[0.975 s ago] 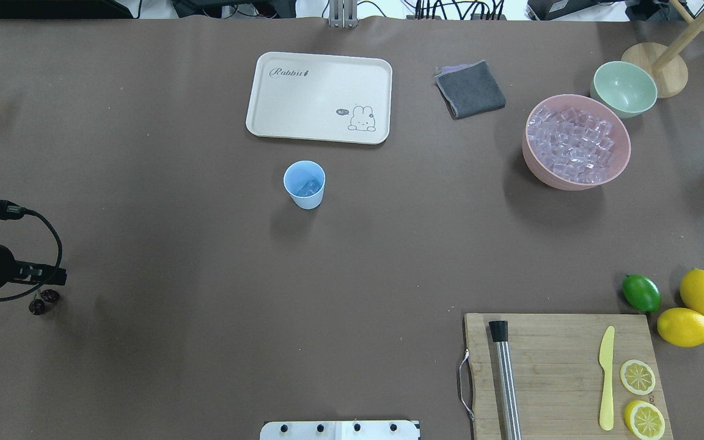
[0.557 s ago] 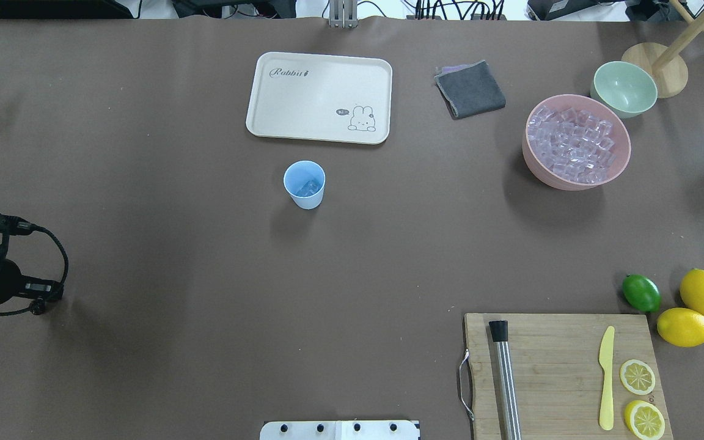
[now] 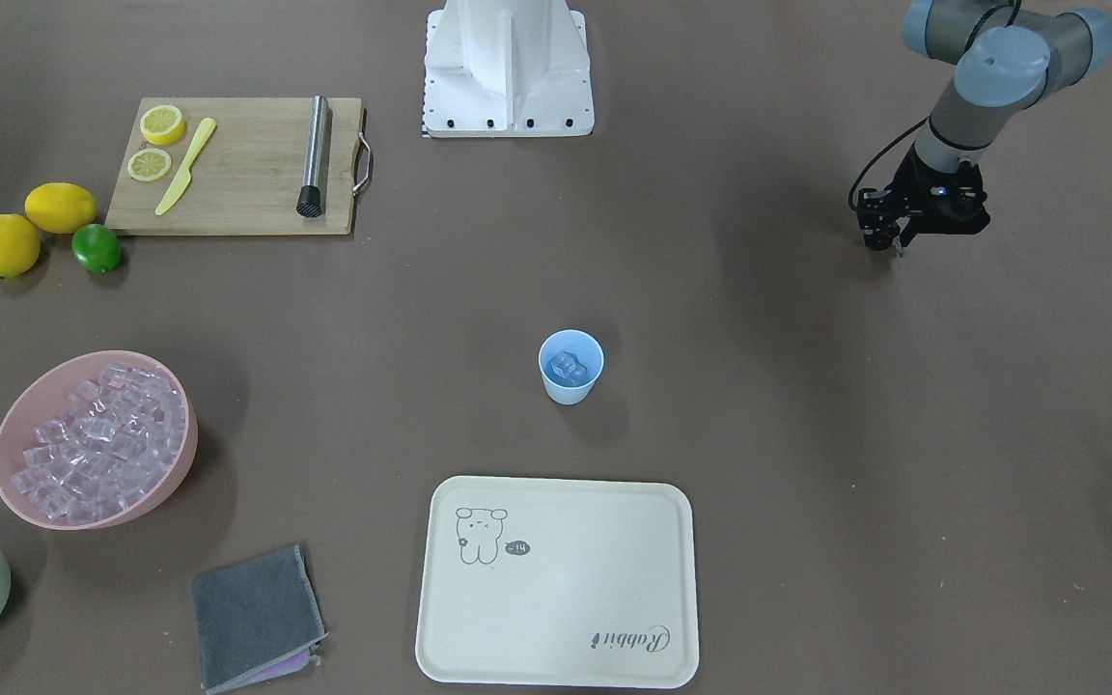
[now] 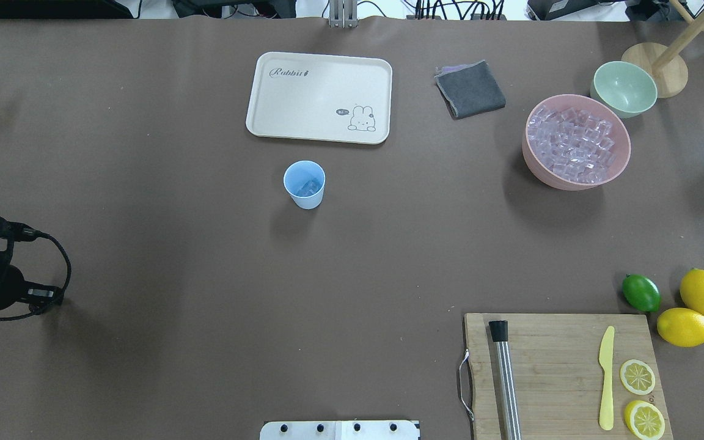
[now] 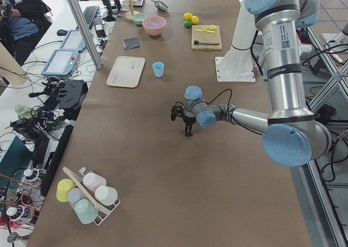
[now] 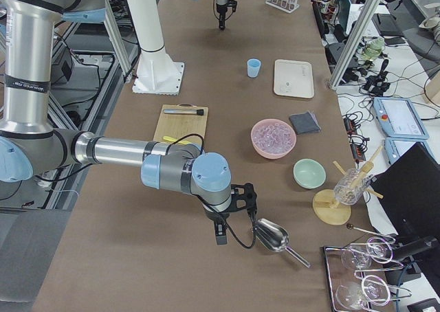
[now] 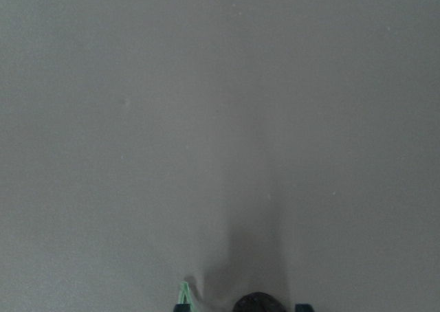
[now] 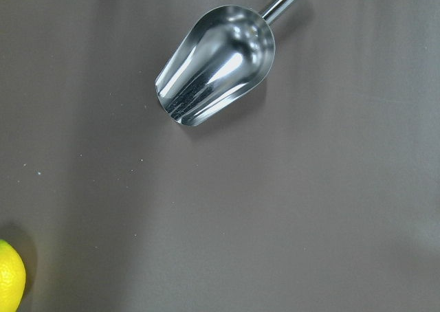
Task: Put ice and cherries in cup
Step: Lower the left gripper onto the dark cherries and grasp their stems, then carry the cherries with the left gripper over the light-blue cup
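Overhead exterior tells us what has changed: a second ago the cherries [image 7: 254, 304] lay bare on the desk [image 4: 205, 256], just beside the left end effector [image 4: 45, 297]. That end effector has since moved over the spot and hides them from above. We take this as the pick of the cherries being under way at the desk's far left, well apart from the cup [image 4: 304, 183].

The left wrist view gives the closest look. Two fingertips [image 7: 183, 298] show at the bottom edge, set apart, with a dark round shape between them that does not fill the gap. We judge the jaws to be parted around the cherries and not yet clamped, though only the very tips are in frame. The desk surface looks close below.

The cup stands upright near the middle of the desk, with a few cubes of ice [image 3: 570, 367] already inside it. Many more cubes fill the pink bowl [image 4: 547, 180] on the robot's right. So the ice part seems to be at least begun, and the cherries are what remains.

The right end effector [image 6: 220, 235] appears only in the exterior right view, poised above a metal scoop [image 8: 213, 68] that lies on the desk. It is fully open, and the scoop looks free of it.
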Controlling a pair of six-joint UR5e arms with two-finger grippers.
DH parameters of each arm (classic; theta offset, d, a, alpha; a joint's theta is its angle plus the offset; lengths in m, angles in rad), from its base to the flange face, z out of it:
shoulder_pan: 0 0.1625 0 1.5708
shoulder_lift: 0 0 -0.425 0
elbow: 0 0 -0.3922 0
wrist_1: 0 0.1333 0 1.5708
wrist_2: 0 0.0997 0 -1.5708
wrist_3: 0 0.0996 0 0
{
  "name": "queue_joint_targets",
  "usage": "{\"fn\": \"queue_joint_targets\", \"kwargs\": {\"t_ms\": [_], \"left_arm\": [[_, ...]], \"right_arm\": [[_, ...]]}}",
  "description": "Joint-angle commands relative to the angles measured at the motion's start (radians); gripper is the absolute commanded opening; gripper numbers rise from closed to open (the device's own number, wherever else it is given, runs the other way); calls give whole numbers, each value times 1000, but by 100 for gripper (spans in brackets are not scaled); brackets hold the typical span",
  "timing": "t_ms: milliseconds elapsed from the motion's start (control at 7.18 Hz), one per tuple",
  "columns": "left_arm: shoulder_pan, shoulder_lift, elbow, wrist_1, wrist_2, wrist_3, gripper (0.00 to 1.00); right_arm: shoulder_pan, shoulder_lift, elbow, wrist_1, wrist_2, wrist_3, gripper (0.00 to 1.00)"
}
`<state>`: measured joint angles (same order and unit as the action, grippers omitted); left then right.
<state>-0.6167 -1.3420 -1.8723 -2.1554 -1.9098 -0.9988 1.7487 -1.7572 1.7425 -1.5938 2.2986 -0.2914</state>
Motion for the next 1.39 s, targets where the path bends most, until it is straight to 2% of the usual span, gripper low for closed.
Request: {"fn": "queue_joint_targets", "kwargs": {"t_ms": [0,418,557,696,836,975,1114,1254], "left_arm": [[5,4,2,2,17,-1,38],[-6,-9,-2,6,8,-6,34],[-29,-26,-10,25,-39,-1,34],[-116,-120,-8,149,-113,2,34],[-159,-287,2,371,-126,8,34],[-194,-500,42,619,-121,34,34],[-219,-645,73,781,-126,25,34],[-265,-720,76,837,-133,10,34]], "right_arm": [[0,2,3,0,-1,0,100],[0,8,5,0,-4,0,100],[0,8,15,0,-5,0,100],[0,8,28,-2,-7,0,100],[2,11,29,0,-7,0,100],[0,12,28,0,-7,0,100],[0,18,29,0,-7,0,100],[0,21,29,0,-8,1,100]]}}
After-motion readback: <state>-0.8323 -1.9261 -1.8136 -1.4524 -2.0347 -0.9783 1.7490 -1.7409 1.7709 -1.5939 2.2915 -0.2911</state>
